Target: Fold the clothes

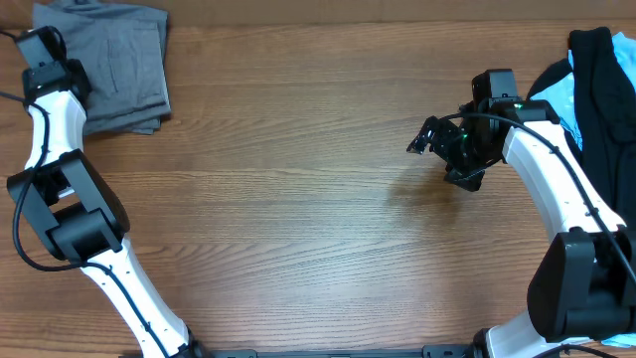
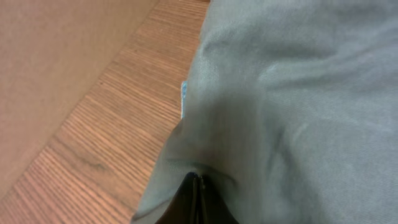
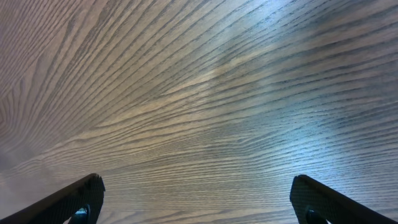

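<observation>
Overhead: grey garment (image 1: 119, 65) lies apparently folded at the table's (image 1: 298, 199) far left, one item seemingly done.
Left claw (image 2: 198, 183) clenched empty over its cloth; right claw (image 3: 196, 186) spread wide over bare wood; black-and-blue pile (image 1: 596, 80) awaits folding far right.

grey garment (image 1: 114, 65) | black garment (image 1: 601, 85) | light-blue cloth (image 1: 559, 88) | table (image 1: 298, 209) brown, wood-grain streaks

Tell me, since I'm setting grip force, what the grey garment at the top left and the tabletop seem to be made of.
Grey garment: probably a soft cotton-type cloth, matte; it lies in soft creases and the left wrist view shows a faint weave. Tabletop: wood or wood-look laminate, smooth with slight sheen; grain lines run across it and light glares off it.
</observation>
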{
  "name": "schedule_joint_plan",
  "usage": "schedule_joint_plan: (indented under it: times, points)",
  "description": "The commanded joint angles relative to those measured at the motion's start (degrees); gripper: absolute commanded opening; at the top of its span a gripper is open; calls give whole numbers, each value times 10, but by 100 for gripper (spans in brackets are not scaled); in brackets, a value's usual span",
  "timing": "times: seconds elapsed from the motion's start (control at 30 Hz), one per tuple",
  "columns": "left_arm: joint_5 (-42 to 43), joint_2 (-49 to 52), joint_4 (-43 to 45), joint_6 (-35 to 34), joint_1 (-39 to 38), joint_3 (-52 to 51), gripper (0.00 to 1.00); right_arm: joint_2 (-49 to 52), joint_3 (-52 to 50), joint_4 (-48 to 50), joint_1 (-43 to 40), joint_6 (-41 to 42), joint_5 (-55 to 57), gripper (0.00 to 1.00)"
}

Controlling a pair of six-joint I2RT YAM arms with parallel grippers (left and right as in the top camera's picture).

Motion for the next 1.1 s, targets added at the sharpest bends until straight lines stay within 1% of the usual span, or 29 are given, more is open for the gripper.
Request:
schedule_joint_plan:
  times: [0.0,0.03,0.2,0.23,0.27,0.33,0.43,0.47,0.5,0.57,0.6,0.7,0.93,1.07]
  points:
    - [26,-4,8,-7,5,19,8,-1,8,3,1,0,-3,100]
    - [26,2,7,-7,7,19,13,-1,8,3,1,0,-3,100]
    - [23,31,-19,-7,16,19,24,-1,8,3,1,0,-3,100]
    - [20,32,-27,-7,17,19,30,-1,8,3,1,0,-3,100]
    - [10,32,-32,-8,17,19,34,-1,8,3,1,0,-3,100]
    - [-11,28,-32,-8,17,19,37,-1,8,3,1,0,-3,100]
    - [-42,12,-33,-8,14,20,54,-1,8,3,1,0,-3,100]
    - [-43,5,-38,-8,14,20,61,-1,8,3,1,0,-3,100]
    - [-42,-14,-51,-8,11,21,70,-1,8,3,1,0,-3,100]
    - [-42,-41,-63,-21,4,21,73,-1,8,3,1,0,-3,100]
    - [-42,-59,-67,-32,0,21,77,-1,8,3,1,0,-3,100]
    - [-28,-113,-81,-52,-16,21,100,-1,8,3,1,0,-3,100]
    - [46,-259,-177,-60,-75,21,100,-1,8,3,1,0,-3,100]
    - [73,-337,-263,-111,-122,21,100,-1,8,3,1,0,-3,100]
